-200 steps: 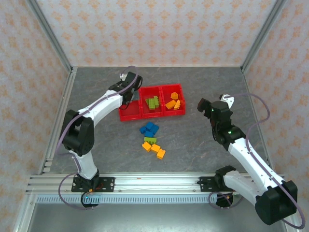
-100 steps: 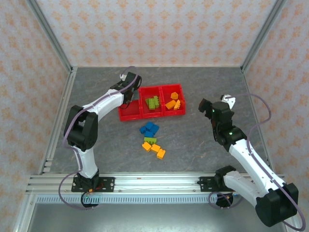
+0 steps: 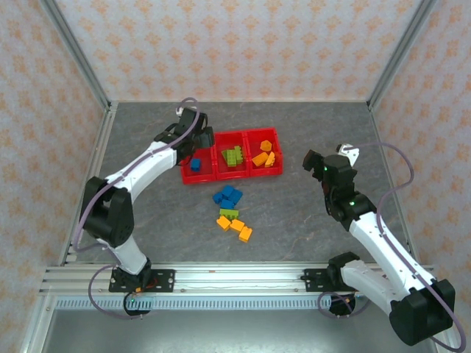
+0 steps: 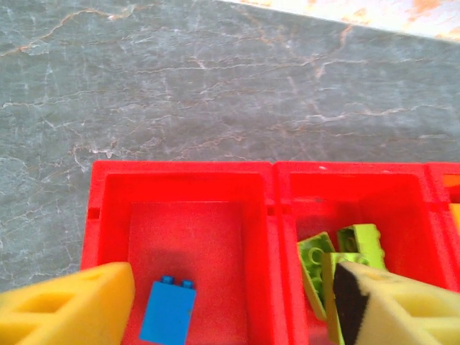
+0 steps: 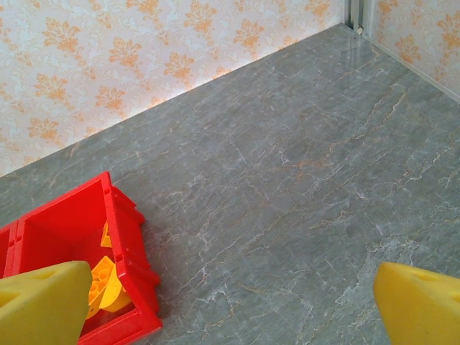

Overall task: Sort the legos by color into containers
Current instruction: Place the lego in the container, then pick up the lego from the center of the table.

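Left jaws: apart over blue brick (image 4: 167, 316) in bin (image 4: 180, 169)
Right jaws: apart, empty
Risk: lifting out could clip bin wall (tray shifts)

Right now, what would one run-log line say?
left fingers: open above left red plastic bin | small blue studded brick: lying inside | right fingers: open, empty

I see three joined red bins (image 3: 199, 179) in a row. Left bin: one blue brick (image 4: 167, 313) flat on its floor. Middle bin: heaped lime-green bricks (image 3: 234, 157). Right bin: orange bricks (image 3: 263, 157). On the counter (image 3: 147, 213), near the bins' front: loose blue bricks (image 3: 227, 196), one green brick (image 3: 229, 213), three loose orange bricks (image 3: 237, 226)
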`<state>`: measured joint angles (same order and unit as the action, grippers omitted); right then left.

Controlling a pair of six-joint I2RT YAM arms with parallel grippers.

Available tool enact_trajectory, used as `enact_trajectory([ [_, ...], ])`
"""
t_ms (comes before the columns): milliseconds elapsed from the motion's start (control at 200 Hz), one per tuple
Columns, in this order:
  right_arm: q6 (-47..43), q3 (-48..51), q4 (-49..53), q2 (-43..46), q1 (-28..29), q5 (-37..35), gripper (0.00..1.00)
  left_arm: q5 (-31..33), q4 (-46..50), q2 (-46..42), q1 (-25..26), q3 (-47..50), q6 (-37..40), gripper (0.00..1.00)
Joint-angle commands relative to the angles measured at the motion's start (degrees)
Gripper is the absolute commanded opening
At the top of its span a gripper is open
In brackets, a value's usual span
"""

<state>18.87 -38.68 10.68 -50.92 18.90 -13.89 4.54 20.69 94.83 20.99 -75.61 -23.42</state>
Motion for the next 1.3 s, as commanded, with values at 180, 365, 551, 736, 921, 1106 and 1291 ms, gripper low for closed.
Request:
enact_trajectory([
  [180, 1.86, 0.76, -1.14, -0.62, -0.41, 0.76, 1.00, -2.71, -1.29, -8.64, 6.90, 8.37, 0.88, 0.88],
  [365, 2.83, 0.66, -1.74, -1.78, -0.37, 2.15, 1.00, -3.04, -0.39, -8.31, 13.04, 10.69, 0.40, 0.87],
  [551, 2.70, 0.67, -0.97, -1.12, -0.44, 1.66, 1.00, -5.49, 0.67, -5.85, 13.54, 12.15, 2.88, 0.80],
  [736, 2.84, 1.36, -0.82, 0.12, -0.40, 1.23, 1.00, -6.51, 4.11, -0.79, 15.53, 10.44, 5.72, 0.76],
  [921, 3.01, 1.19, -0.62, -0.06, -0.37, 1.41, 1.00, -6.70, 8.00, 5.30, 16.77, 7.09, 7.47, 0.75],
  [1106, 2.68, 1.01, -0.50, -0.06, -0.43, 1.19, 1.00, -5.53, 9.55, 8.93, 16.88, 5.24, 7.71, 0.69],
  [1291, 2.68, 1.29, -0.37, -0.02, -0.44, 1.03, 1.00, -4.54, 10.35, 10.89, 16.79, 4.36, 7.42, 0.65],
])
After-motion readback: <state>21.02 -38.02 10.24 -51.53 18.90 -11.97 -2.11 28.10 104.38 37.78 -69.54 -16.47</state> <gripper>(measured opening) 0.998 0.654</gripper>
